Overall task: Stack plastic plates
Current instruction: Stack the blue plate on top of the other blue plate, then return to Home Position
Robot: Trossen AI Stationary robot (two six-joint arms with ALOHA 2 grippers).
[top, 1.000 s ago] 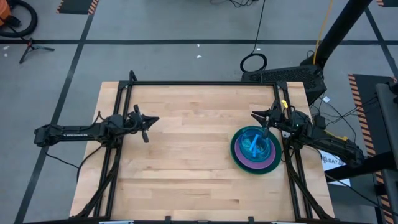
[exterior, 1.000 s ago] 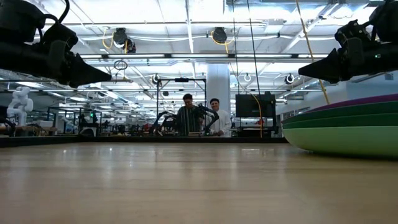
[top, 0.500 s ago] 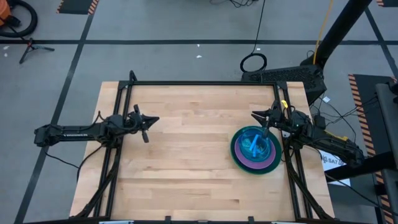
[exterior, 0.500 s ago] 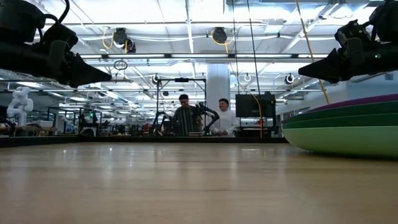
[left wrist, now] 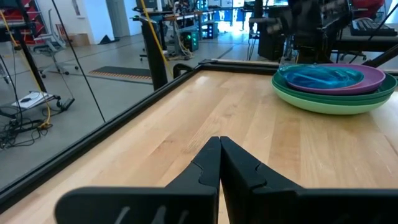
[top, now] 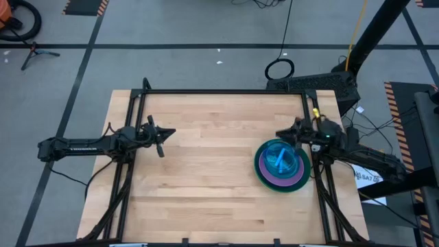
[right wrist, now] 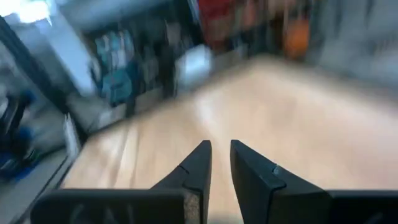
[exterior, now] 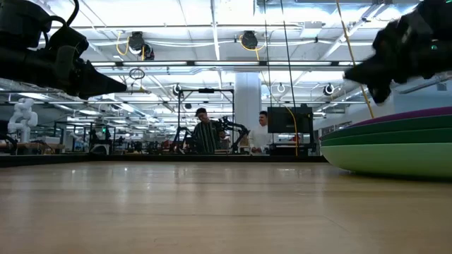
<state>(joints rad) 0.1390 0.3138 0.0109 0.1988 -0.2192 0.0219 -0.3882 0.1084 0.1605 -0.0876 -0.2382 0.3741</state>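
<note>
I am seeing my right gripper (top: pixel 279 135) hanging at the far rim of the plate stack, its fingers (right wrist: pixel 196 163) standing slightly parted with only a narrow gap between them and nothing clasped there. It is sitting above the tabletop, partly over the far right rim of the plates in the high view. The plastic plates (top: pixel 281 165) are resting in one pile on the right side of the table (top: pixel 206 178), near its right edge: light green at the bottom, dark green rims above that, purple higher, and cyan-blue on top. My left gripper (top: pixel 171 132) is waiting over the left half of the table, well apart from the stack, its fingers (left wrist: pixel 208 165) pressed together on nothing. Farther off, past the table's far edge, two people (exterior: pixel 205 134) are standing in the workshop behind.
</note>
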